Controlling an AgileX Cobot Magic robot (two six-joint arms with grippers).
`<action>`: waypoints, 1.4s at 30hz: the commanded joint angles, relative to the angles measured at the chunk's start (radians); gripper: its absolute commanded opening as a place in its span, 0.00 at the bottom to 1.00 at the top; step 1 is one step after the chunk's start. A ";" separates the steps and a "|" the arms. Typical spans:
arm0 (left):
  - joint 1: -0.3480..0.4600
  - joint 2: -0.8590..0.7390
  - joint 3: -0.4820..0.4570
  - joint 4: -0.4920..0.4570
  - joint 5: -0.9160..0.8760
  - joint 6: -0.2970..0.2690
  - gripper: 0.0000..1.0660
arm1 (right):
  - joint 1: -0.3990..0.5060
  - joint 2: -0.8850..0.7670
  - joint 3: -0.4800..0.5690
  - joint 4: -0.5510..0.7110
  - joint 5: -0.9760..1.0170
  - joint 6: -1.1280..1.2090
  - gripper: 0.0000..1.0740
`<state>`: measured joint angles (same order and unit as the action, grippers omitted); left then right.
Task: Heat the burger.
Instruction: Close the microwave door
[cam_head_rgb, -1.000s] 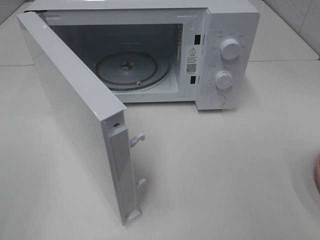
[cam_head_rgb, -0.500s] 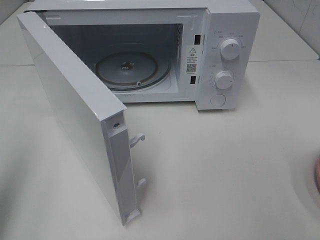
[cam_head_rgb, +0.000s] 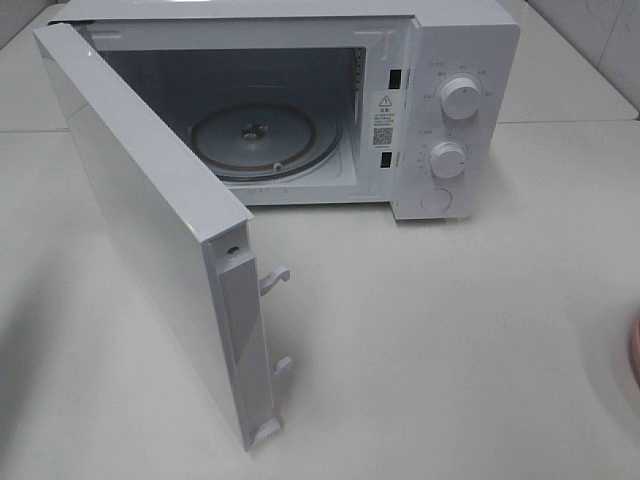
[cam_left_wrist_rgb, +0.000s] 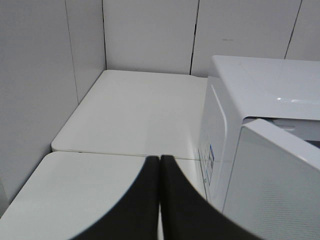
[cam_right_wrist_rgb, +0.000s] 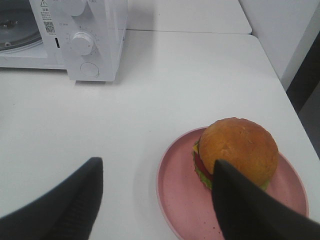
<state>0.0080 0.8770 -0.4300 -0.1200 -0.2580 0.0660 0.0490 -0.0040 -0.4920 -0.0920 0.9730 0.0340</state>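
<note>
The burger (cam_right_wrist_rgb: 237, 150), with a golden-brown bun and red and green layers, sits on a round pink plate (cam_right_wrist_rgb: 175, 192) on the white table. My right gripper (cam_right_wrist_rgb: 156, 167) hovers open just short of it; one dark finger (cam_right_wrist_rgb: 235, 200) overlaps the burger's near edge and nothing is between the fingers. My left gripper (cam_left_wrist_rgb: 160, 160) is shut on nothing, beside the outer side wall of the white microwave (cam_left_wrist_rgb: 220, 135). The overhead view shows neither gripper. There the microwave (cam_head_rgb: 450, 60) stands with its door (cam_head_rgb: 150, 220) swung wide open and its glass turntable (cam_head_rgb: 265, 140) bare.
Only a sliver of the pink plate (cam_head_rgb: 636, 345) shows at the overhead view's right edge. The open door juts toward the table's front left. Two knobs (cam_head_rgb: 460, 97) and a round button are on the microwave's right panel. Tiled walls close the back left corner (cam_left_wrist_rgb: 105, 65).
Nothing has moved in the overhead view. A soft shadow has spread over the table at the lower left.
</note>
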 joint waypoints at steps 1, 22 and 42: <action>0.001 0.096 0.080 0.069 -0.233 -0.041 0.00 | -0.005 -0.035 0.003 0.000 -0.011 -0.012 0.53; -0.021 0.569 0.096 0.560 -0.679 -0.380 0.00 | -0.005 -0.035 0.003 0.000 -0.011 -0.012 0.53; -0.268 0.774 -0.066 0.434 -0.675 -0.319 0.00 | -0.005 -0.035 0.003 0.000 -0.011 -0.012 0.53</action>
<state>-0.2540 1.6500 -0.4860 0.3250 -0.9230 -0.2550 0.0490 -0.0040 -0.4920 -0.0920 0.9730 0.0340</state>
